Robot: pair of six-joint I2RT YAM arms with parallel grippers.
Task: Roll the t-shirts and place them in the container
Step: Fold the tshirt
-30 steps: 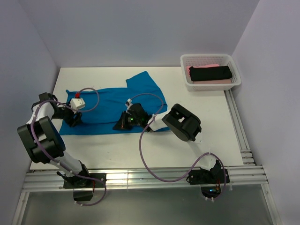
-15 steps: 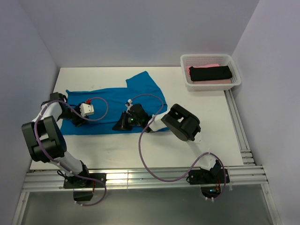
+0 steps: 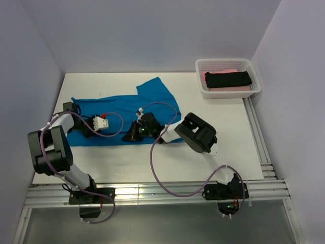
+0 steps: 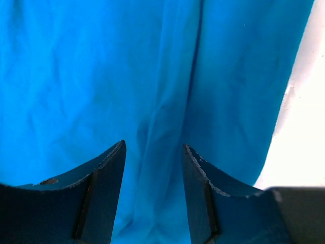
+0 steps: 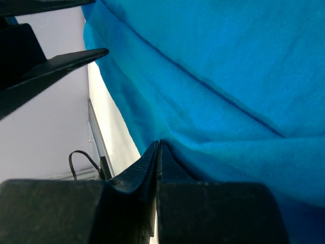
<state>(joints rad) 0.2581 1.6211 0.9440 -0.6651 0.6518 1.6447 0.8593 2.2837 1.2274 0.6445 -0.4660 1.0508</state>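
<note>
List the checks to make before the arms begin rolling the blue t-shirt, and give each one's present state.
1. The blue t-shirt lies spread on the table: ok, lightly creased.
2. The left claw is open over the cloth: ok.
3. The right claw is shut at the shirt's near edge: ok.
4. The right claw pinches cloth: cannot tell.
5. The white mesh basket with the black t-shirt stands apart: ok.

white desk, matte top, boxed in by plain pale lavender-grey walls on three sides. back wall meets the far edge; left wall and right wall rise at the side edges. aluminium rails run along the near edge, and a second rail track runs down the right edge. dull grey panel lies below the near rails. light even, shadows soft, with a bright glare on the near rails.
</note>
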